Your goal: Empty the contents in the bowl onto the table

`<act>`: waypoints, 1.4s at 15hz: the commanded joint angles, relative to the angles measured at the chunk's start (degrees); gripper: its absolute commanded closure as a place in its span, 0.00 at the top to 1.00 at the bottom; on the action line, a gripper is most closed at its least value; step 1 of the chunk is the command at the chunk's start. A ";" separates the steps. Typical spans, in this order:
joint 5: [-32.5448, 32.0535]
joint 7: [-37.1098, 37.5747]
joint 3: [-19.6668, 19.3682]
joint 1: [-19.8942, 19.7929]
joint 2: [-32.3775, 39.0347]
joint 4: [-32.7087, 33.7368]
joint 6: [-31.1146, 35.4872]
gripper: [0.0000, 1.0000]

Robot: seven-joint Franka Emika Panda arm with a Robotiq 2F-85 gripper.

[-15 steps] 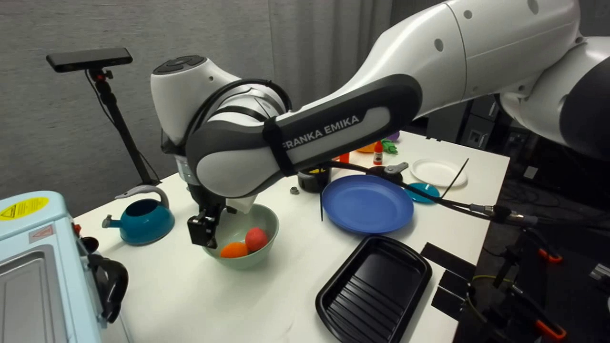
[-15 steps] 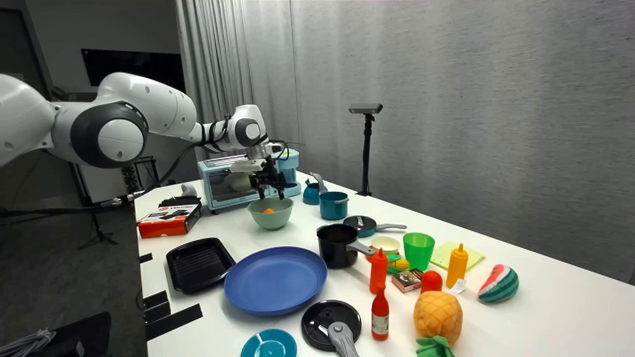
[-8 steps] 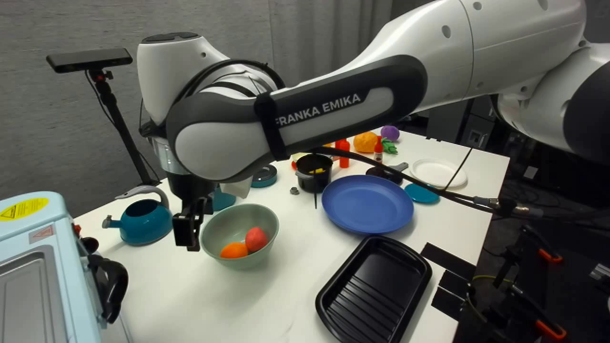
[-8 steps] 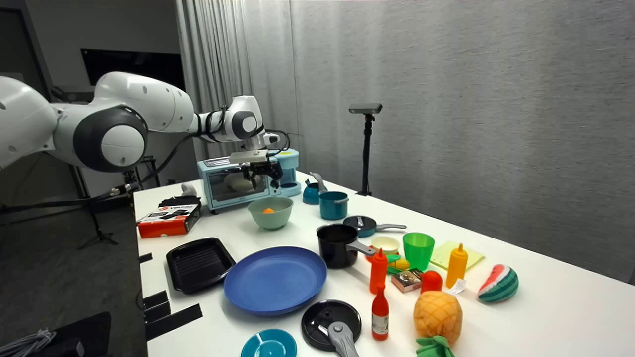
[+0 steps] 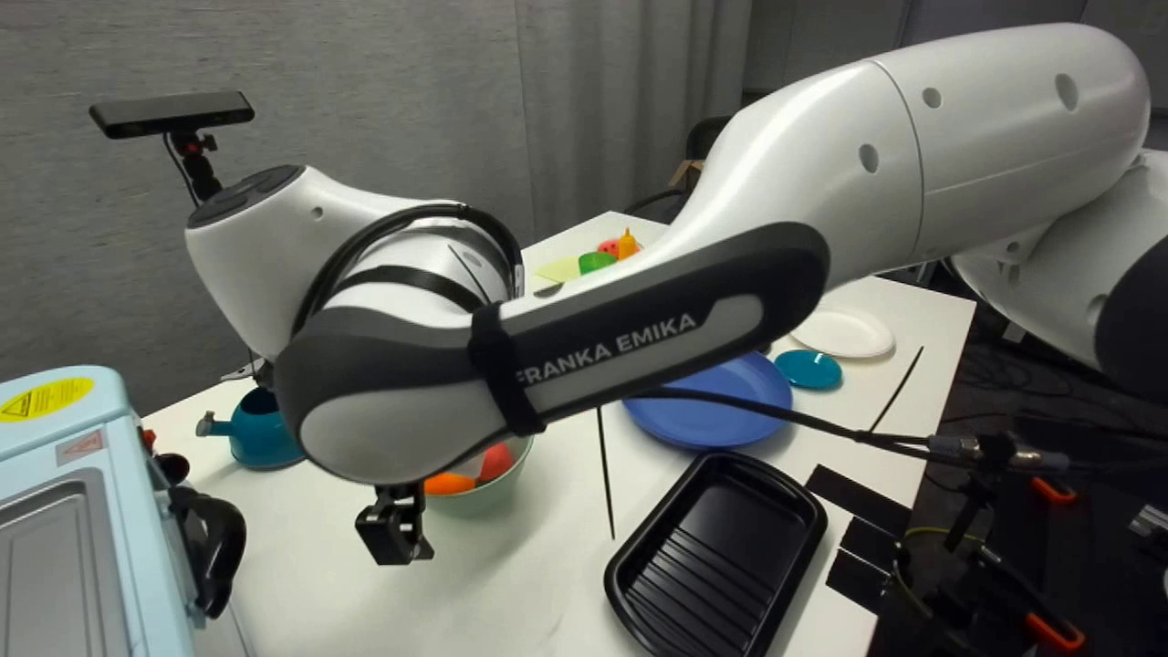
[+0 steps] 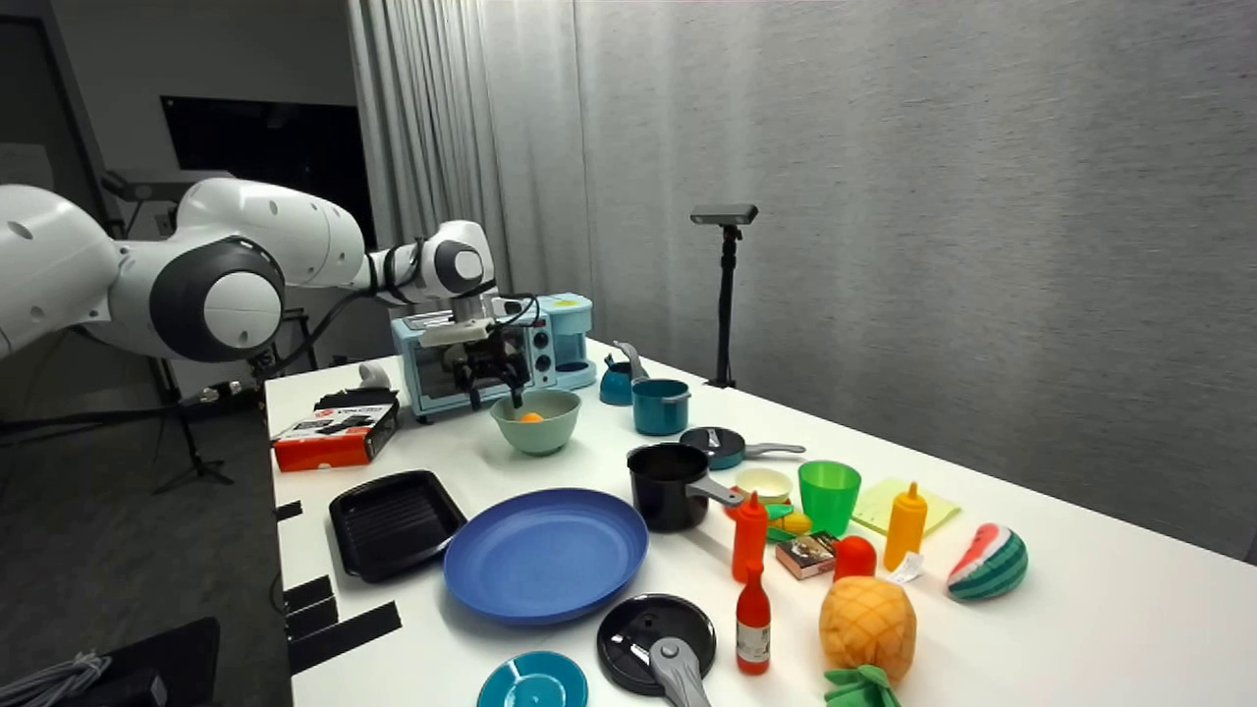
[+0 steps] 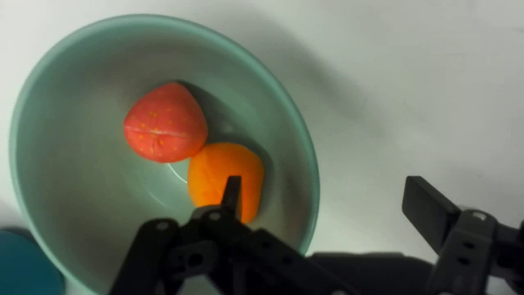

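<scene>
The mint-green bowl (image 7: pixel 94 176) stands upright on the white table (image 5: pixel 511 584); it also shows in both exterior views (image 5: pixel 488 500) (image 6: pixel 540 438). Inside it are a red piece (image 7: pixel 166 123) and an orange piece (image 7: pixel 217 170), touching each other. The red piece is hidden in an exterior view where the orange piece (image 6: pixel 531 417) shows. My gripper (image 7: pixel 323 180) is open and empty. In the wrist view one finger overlaps the orange piece, the other is over the table outside, and the bowl's rim lies between them. In an exterior view the gripper (image 6: pixel 496 401) is at the bowl's near-oven side.
A light blue toaster oven (image 6: pixel 462 368) stands beside the bowl. A teal kettle (image 5: pixel 260 433) and teal pot (image 6: pixel 660 407) are close by. A black tray (image 5: pixel 721 557), blue plate (image 6: pixel 545 555) and black pot (image 6: pixel 668 486) lie further along the table.
My gripper rose off the bowl's far side, then moved across and down to another side of its rim, staying open. The bowl and its two pieces have not moved.
</scene>
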 commanded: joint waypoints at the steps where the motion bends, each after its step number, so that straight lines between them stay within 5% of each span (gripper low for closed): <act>1: -4.25 1.72 -5.53 3.70 3.75 7.20 -4.23 0.75; 2: -5.06 1.78 -6.50 4.16 4.32 8.19 -4.58 0.74; 11: -2.79 -4.09 -6.51 2.68 8.72 15.07 -4.44 0.03; 21: 2.72 -0.30 -5.10 -1.89 -0.53 11.11 -3.09 0.02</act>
